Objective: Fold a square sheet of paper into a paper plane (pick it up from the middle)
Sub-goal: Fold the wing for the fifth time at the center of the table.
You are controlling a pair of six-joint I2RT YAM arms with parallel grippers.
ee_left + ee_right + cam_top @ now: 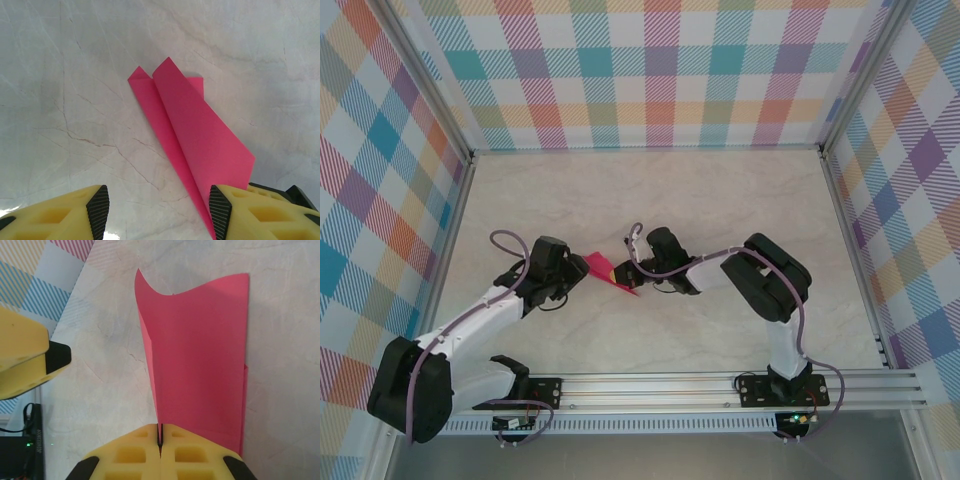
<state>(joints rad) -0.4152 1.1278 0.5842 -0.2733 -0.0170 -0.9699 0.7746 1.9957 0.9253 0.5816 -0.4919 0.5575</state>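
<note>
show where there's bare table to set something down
Widest free patch: the far table, between the back wall and the pink paper. Also bare: between the right arm and right wall, and the near middle before the base rail. Crowded at centre, where the open left gripper meets the right gripper, shut on the paper.

Pink sheet (200,350) — thin matt paper, creased; table (75,100) — smooth, marble-look, faint gloss.
</note>
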